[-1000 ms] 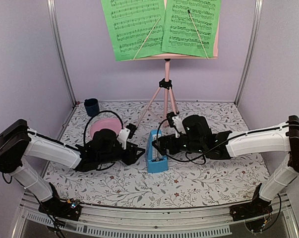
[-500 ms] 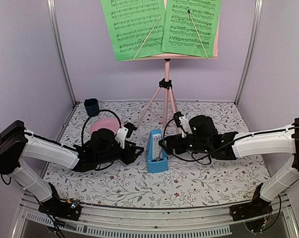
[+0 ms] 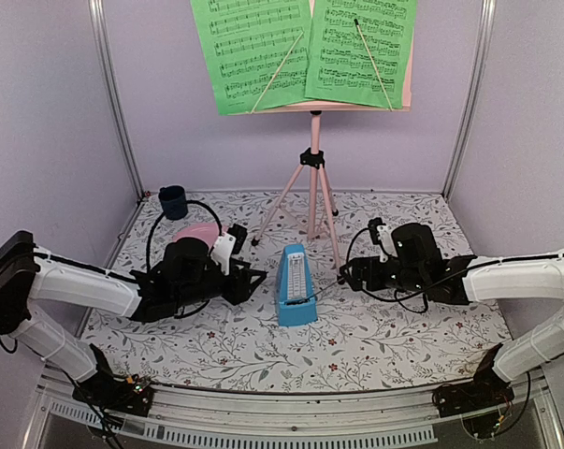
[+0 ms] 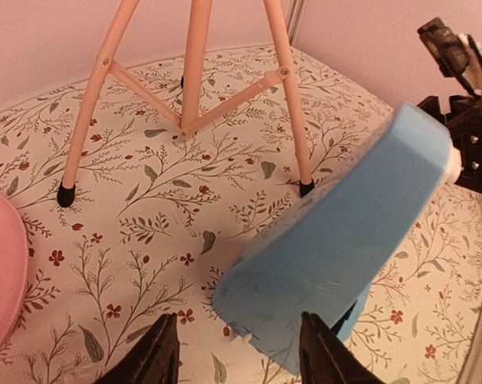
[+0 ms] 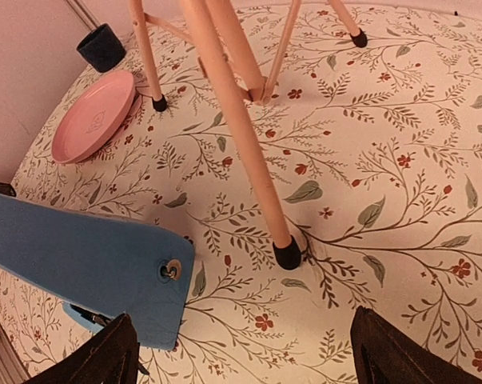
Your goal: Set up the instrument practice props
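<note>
— on the middle of the bench (image 3: 384, 337), between the two arms, stands the blue metronome (image 3: 294, 274). it is upright, with its long axis straight up and the narrow end on top.
— which tool is closer?
— the left tool (image 3: 253, 278). it sits low over the bench just beside the metronome and points at its side. in the wrist view the blue body lies right ahead of the fingers (image 4: 162, 352), not between them. they are partly spread and pinch nothing.
— and the right tool (image 3: 345, 273)?
— it faces the metronome from the other side, farther off, with bare bench between. its fingers stand wide apart and empty.
— the other props?
— the pink music stand (image 3: 311, 159) rises behind the metronome, and both green pages (image 3: 253, 51) rest on its desk.
— the next move?
— my guess is that little is left. if the metronome needs a regrip, the left tool should go straight rightward and close across its width.
</note>
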